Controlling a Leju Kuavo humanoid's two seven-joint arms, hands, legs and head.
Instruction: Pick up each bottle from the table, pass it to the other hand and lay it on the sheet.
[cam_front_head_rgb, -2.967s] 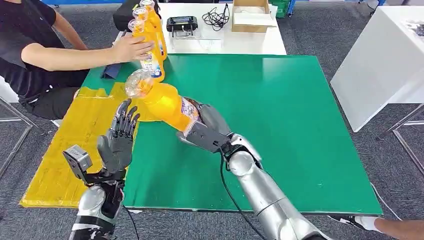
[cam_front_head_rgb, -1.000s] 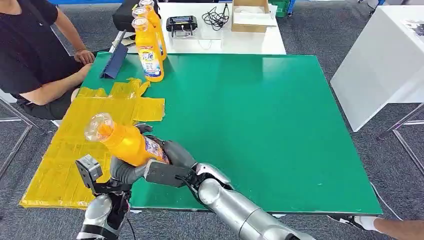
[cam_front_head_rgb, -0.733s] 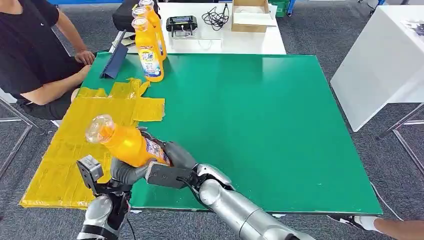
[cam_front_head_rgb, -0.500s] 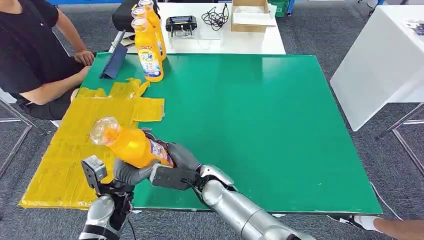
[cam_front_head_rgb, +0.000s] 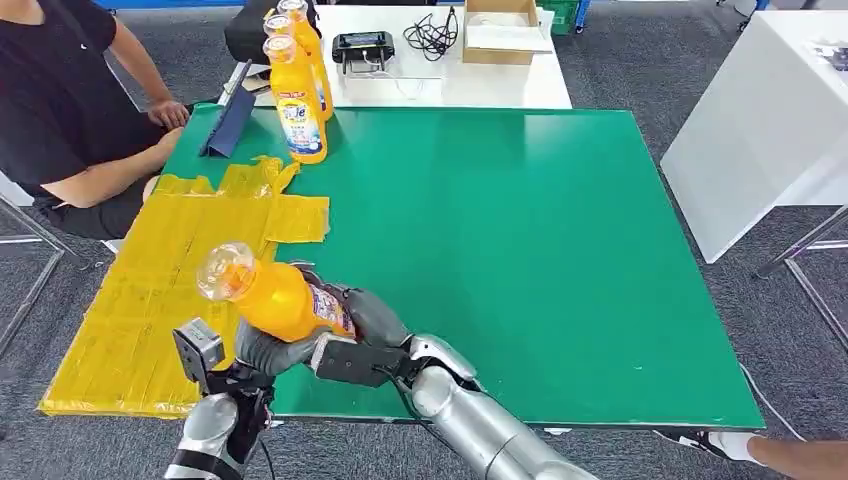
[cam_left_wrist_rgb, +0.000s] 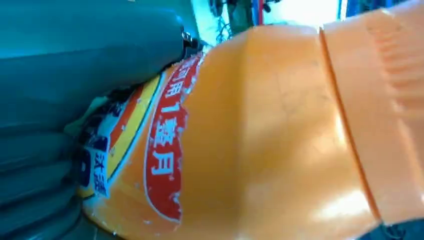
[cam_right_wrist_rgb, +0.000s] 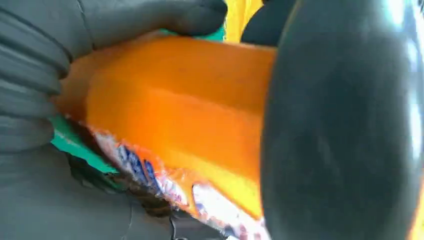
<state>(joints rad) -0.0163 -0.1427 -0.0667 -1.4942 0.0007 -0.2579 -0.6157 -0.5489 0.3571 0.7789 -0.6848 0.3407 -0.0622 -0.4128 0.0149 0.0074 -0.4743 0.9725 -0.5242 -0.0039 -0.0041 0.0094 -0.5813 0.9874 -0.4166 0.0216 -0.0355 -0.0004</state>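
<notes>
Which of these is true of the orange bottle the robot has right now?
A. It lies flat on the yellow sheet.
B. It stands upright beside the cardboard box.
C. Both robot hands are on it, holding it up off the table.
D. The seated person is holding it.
C: the orange bottle is raised and tilted near the table's front edge, with the left hand under it and the right hand around its base.

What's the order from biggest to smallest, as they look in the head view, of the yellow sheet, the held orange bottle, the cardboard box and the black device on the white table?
1. yellow sheet
2. held orange bottle, enlarged by nearness
3. cardboard box
4. black device
</notes>
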